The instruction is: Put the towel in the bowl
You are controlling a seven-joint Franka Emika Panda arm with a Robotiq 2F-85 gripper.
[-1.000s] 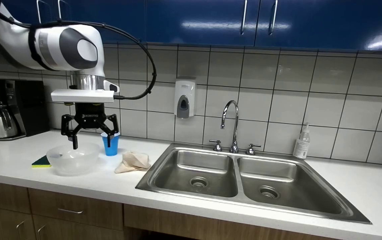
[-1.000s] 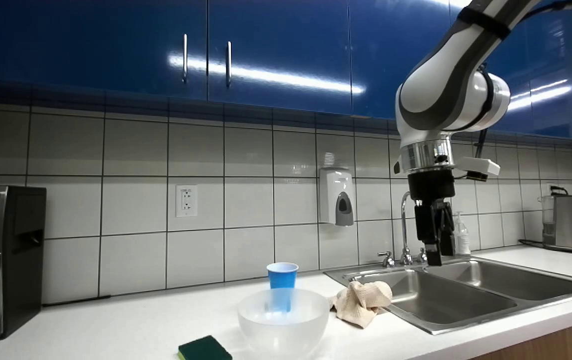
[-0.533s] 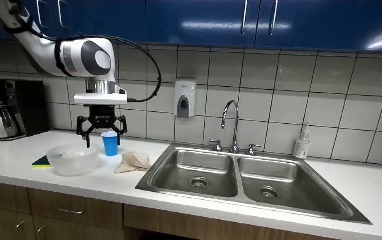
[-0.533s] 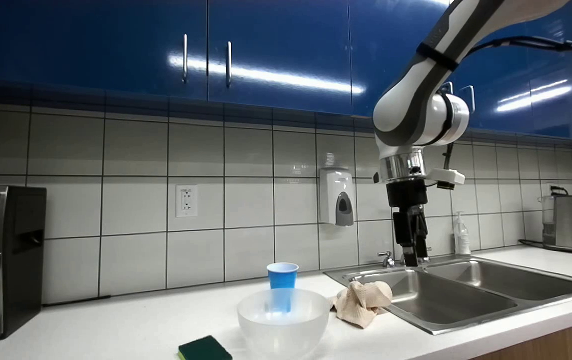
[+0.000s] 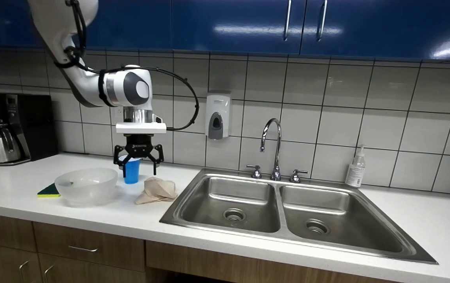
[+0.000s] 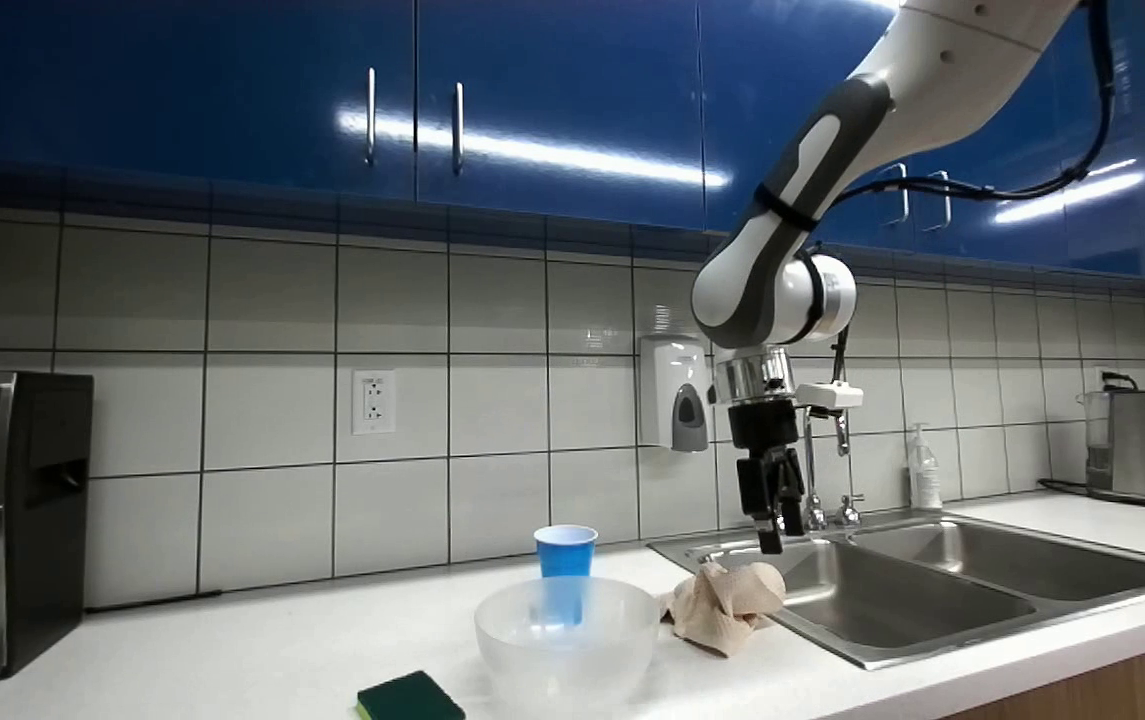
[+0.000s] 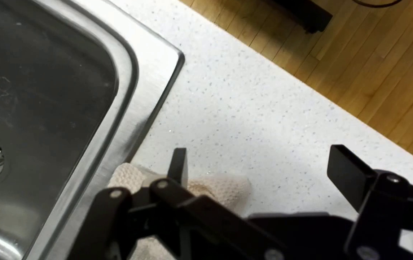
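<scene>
A crumpled beige towel (image 5: 156,191) lies on the white counter beside the sink; it also shows in the other exterior picture (image 6: 727,608). In the wrist view, the towel (image 7: 226,187) is partly hidden behind the left-hand finger. A translucent frosted bowl (image 5: 87,190) stands upright on the counter and shows in both exterior views (image 6: 567,655); no towel shows inside it. The bowl is out of the wrist view. My gripper (image 5: 140,174) is open and empty, pointing down, above the counter near the towel (image 6: 780,541). Its fingers are wide apart in the wrist view (image 7: 260,162).
A blue cup (image 5: 131,171) stands behind the bowl and towel. A green-and-yellow sponge (image 5: 48,191) lies beside the bowl. The double steel sink (image 5: 283,214) with a tall faucet (image 5: 278,151) adjoins the towel. A coffee maker (image 5: 36,127) stands at the counter's far end.
The open gripper has moved lower and nearer the towel: rightward in an exterior view, leftward in the opposite one. The towel, bowl, cup and sponge have not moved.
</scene>
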